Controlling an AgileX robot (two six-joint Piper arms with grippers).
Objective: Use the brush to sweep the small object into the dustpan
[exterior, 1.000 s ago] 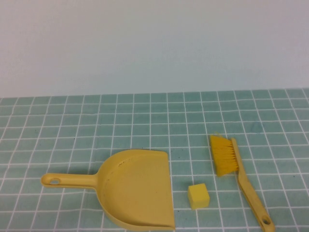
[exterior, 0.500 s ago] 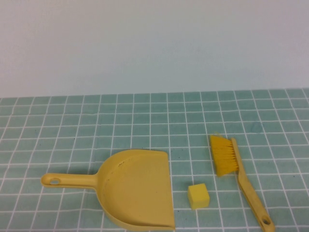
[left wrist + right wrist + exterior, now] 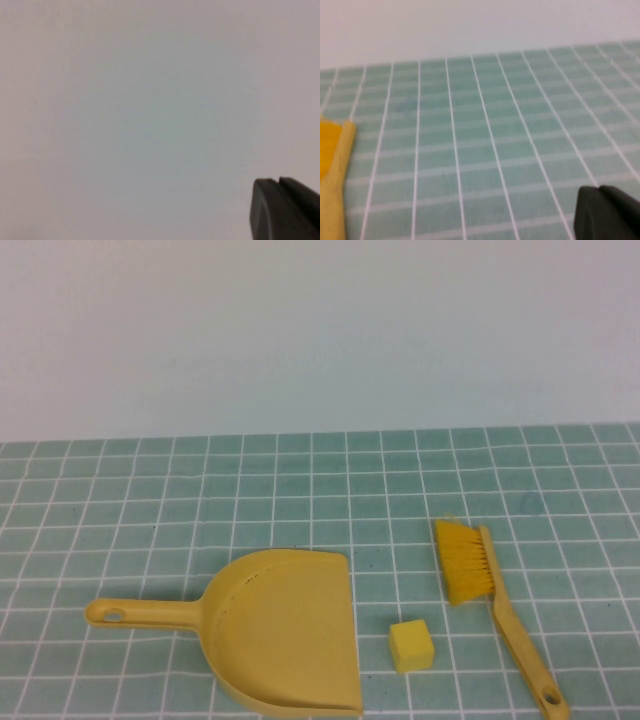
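The mustard-yellow dustpan (image 3: 285,630) lies flat at the front, its scoop opening to the right and its handle pointing left. The small pale-yellow cube (image 3: 411,645) sits on the mat just right of the scoop's edge. The brush (image 3: 492,605) lies further right, bristles toward the back, handle toward the front. Neither arm shows in the high view. My left gripper (image 3: 277,181) faces a blank wall, its dark fingers together, empty. My right gripper (image 3: 598,188) hangs over the mat to the right of the brush (image 3: 332,175), fingers together, empty.
A green mat (image 3: 300,490) with a white grid covers the table. A plain pale wall (image 3: 320,330) stands behind it. The brush handle's end reaches the front edge of the high view.
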